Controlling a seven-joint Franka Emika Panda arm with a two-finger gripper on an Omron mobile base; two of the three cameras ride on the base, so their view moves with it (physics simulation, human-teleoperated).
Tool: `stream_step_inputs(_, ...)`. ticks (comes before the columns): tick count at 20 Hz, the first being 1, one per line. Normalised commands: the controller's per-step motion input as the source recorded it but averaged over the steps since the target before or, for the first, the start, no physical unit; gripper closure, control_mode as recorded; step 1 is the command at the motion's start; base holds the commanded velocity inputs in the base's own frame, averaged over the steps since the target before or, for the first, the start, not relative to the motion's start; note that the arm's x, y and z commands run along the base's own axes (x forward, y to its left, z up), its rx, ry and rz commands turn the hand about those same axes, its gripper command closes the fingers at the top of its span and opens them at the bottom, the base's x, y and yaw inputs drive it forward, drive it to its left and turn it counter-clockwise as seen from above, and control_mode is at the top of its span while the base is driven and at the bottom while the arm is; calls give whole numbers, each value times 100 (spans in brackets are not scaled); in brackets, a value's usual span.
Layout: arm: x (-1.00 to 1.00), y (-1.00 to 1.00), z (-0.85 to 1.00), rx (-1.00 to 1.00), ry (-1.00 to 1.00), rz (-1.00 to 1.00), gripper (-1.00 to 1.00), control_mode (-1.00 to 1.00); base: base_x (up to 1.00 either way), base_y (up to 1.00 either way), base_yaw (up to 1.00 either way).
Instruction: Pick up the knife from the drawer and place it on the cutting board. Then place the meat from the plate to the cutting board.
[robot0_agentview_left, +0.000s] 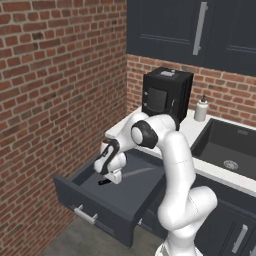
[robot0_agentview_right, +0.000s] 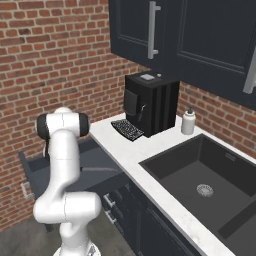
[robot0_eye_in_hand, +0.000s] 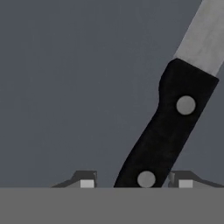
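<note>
- Black-handled knife (robot0_eye_in_hand: 168, 131) lies flat on the floor of the open drawer (robot0_agentview_left: 120, 202), its grey blade running away from the end effector (robot0_eye_in_hand: 135, 183) toward the sink side.
- In the hand view, the handle's butt end sits between the two finger tips (robot0_eye_in_hand: 87, 181), nearer the right one; the jaws stand apart, and I cannot tell whether either pad touches the handle yet.
- In the left base view, the end effector (robot0_agentview_left: 111, 176) hangs low inside the drawer, right over the handle.
- Step in hand, as I judge it: the first one, gripping the knife; the meat step has not begun.
- Next move calls for bringing the fingers together firmly on the handle, then a straight lift clear of the drawer walls before swinging to the worktop (robot0_agentview_right: 131, 150).
- Handle is off-centre between the tips, so it may twist as they shut.
</note>
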Motion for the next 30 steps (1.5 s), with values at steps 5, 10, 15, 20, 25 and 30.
stream_step_inputs(5, -39, 20, -49, 0, 0, 0, 100, -100, 0, 0, 0)
stream_step_inputs(10, -33, 8, -17, 0, 0, 0, 100, -100, 0, 0, 0)
stream_step_inputs(15, -27, 0, 32, 0, -1, 0, 100, -100, 0, 0, 0)
stream_step_inputs(20, -28, 0, 90, 0, 0, 1, 100, -100, 0, 0, 0)
stream_step_inputs(25, -22, 0, 100, -1, 0, 9, 100, -100, 0, 0, 0)
stream_step_inputs(30, -29, 0, 100, -4, 0, 19, 100, -100, 0, 0, 0)
